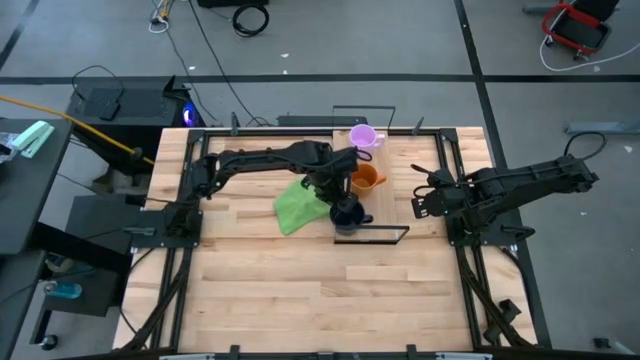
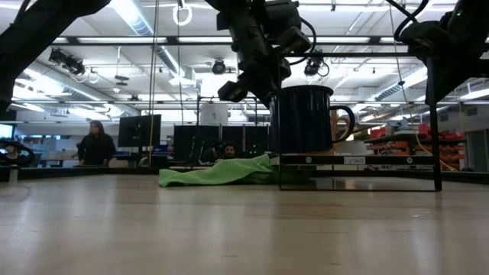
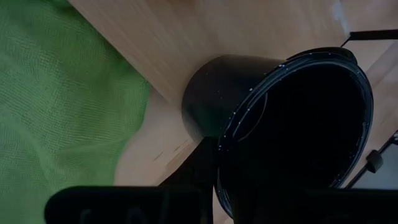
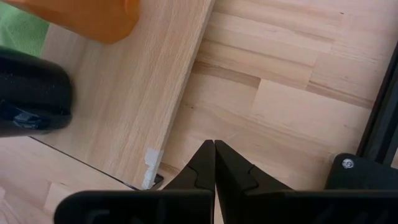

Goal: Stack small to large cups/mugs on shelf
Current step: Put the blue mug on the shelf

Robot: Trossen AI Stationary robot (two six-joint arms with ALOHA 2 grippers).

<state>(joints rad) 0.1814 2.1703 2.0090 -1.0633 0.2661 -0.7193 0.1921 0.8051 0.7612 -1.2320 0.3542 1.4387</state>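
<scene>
The left gripper [image 1: 338, 196], nearly closed, seems to pinch the rim of the dark navy-black mug [image 1: 347, 212], though the contact is partly hidden. The mug stands on the shelf [image 4: 134, 93], at 6 o'clock from the orange mug [image 1: 364, 179]; the pale purple mug [image 1: 363, 137] sits at 12. Speckled, glossy enamel: rigid, light, probably slippery, so rim or handle suits best. Green cloth [image 1: 298, 208] lies at 9. The right gripper [image 4: 214, 151] waits closed and empty at 3.

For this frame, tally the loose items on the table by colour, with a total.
Pale purple mug: 1
Orange mug: 1
Dark navy mug: 1
Green cloth: 1
Light wooden shelf board: 1
Total: 5
</scene>
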